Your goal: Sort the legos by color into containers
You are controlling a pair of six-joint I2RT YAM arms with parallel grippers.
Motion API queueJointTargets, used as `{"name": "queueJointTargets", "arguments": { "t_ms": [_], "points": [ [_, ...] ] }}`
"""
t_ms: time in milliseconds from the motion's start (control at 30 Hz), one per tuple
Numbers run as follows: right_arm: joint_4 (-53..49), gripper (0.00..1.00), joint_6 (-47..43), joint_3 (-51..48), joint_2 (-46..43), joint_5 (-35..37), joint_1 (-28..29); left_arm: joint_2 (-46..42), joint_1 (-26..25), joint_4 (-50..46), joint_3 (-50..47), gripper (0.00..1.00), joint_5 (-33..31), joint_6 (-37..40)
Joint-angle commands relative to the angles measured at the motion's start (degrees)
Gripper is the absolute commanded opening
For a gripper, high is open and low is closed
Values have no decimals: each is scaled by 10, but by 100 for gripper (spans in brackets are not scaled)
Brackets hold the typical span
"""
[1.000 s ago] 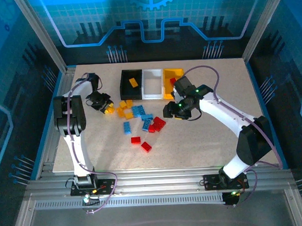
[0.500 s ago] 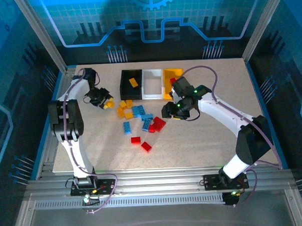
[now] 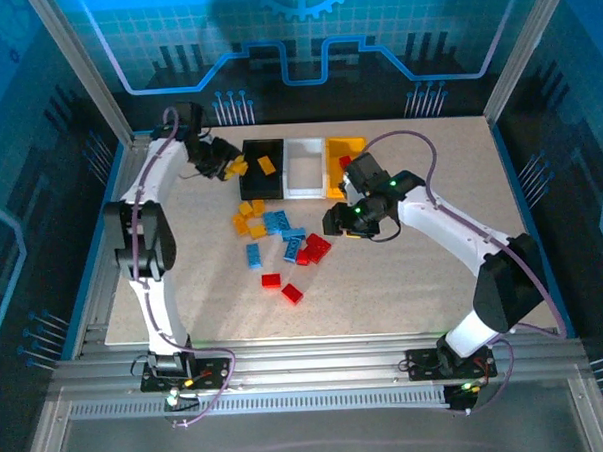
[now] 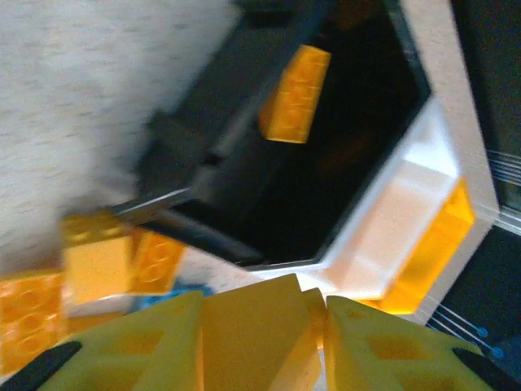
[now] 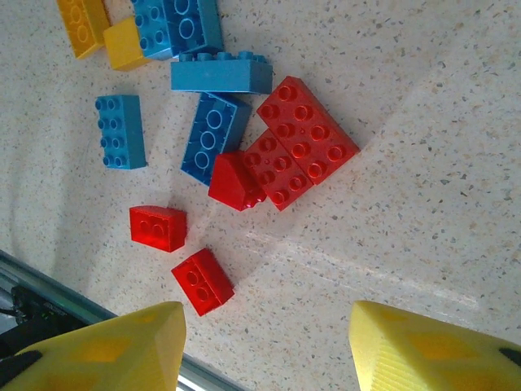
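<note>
My left gripper (image 3: 234, 169) hangs at the left rim of the black container (image 3: 261, 143), shut on a yellow-orange lego (image 4: 252, 326) between its fingers (image 4: 122, 350). Another orange lego (image 4: 295, 94) lies inside that bin. The white container (image 3: 303, 144) and the yellow container (image 3: 350, 142) adjoin it on the right. My right gripper (image 3: 339, 222) hovers open, holding nothing, over the table beside red legos (image 5: 308, 140), with two small red ones (image 5: 202, 281) farther from its fingers. Blue legos (image 5: 214, 136) and orange ones (image 3: 246, 218) lie loose in the pile.
A red lego (image 3: 345, 162) sits in the yellow bin, partly behind the right arm. The table's metal front edge (image 5: 49, 281) runs well clear of the right gripper. Bare tabletop (image 3: 434, 280) spreads right of the pile.
My left gripper has carried the yellow-orange lego from the table left of the pile up and right to the black bin's rim. The right arm has hardly moved.
</note>
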Motion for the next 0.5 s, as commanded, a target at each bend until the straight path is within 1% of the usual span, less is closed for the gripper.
{"name": "queueJointTargets", "arguments": {
  "t_ms": [0,100,200,300,467],
  "points": [
    [-14,57,1,-10,-30,9,7,60,-17,-1,61,39,22,-21],
    [-18,57,5,-18,-43,15,6,101,-23,-11,112,42,20,-19],
    [-21,57,8,-24,-54,19,6,129,-25,-16,144,45,21,-20],
    [-21,57,11,-32,-63,24,6,136,-25,-15,160,54,21,-17],
    [-20,57,5,-33,-61,24,4,130,-25,-20,168,64,27,-9]
  ]
}}
